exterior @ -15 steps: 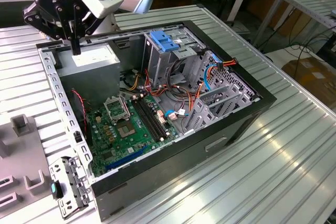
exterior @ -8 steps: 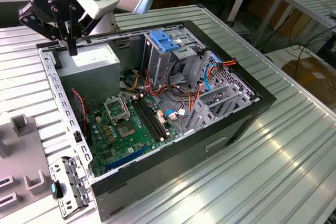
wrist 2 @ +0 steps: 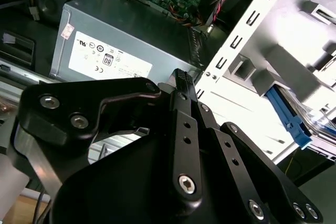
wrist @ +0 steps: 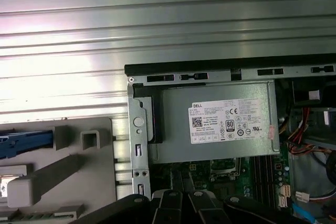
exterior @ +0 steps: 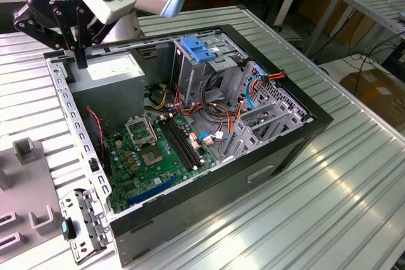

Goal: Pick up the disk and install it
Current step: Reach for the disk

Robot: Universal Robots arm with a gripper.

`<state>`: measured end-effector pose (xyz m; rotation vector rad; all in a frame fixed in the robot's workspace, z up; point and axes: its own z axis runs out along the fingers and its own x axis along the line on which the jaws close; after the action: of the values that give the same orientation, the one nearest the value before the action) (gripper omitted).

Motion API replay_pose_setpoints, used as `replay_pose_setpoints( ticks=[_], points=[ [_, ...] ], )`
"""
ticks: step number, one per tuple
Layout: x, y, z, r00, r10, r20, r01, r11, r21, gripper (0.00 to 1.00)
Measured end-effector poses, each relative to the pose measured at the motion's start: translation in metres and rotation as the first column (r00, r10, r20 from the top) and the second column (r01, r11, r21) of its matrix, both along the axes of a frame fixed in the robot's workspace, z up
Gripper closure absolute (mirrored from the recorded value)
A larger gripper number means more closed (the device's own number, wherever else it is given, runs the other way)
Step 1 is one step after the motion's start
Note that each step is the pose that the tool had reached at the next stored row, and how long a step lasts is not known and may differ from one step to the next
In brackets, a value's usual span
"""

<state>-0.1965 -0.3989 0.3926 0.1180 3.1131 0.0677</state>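
Note:
The disk (wrist: 23, 142) lies on a grey fixture (wrist: 79, 177) beside the computer case; I see its blue edge frame. In the second wrist view the disk (wrist 2: 287, 118) shows that blue rail with silver metal beyond it. My black gripper (exterior: 80, 60) hangs over the case's far corner on the exterior view's left, above the power supply (exterior: 111, 67). The gripper (wrist 2: 181, 77) has its fingers pressed together with nothing between them. The disk sits off to the side of it, apart from the fingers.
The open computer case (exterior: 253, 175) lies on a ribbed metal table (exterior: 354, 175). Inside are a green motherboard (exterior: 158, 156), loose cables, a metal drive cage (exterior: 266, 118) and a blue latch plate (exterior: 199, 52). The grey fixture (exterior: 25, 156) stands at the exterior view's left.

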Motion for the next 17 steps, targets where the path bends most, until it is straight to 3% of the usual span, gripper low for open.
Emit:
replay_pose_setpoints(
  ticks=[10,13,17],
  points=[
    [-0.0104,0.0,-0.0001,1.0,0.0,-0.0001,0.0,1.0,-0.0001,0.89],
    [-0.0175,0.0003,-0.0003,1.0,0.0,-0.0001,0.0,1.0,-0.0001,0.89],
    [-0.0177,0.0004,-0.0003,1.0,0.0,-0.0001,0.0,1.0,0.0,0.89]
  ],
)
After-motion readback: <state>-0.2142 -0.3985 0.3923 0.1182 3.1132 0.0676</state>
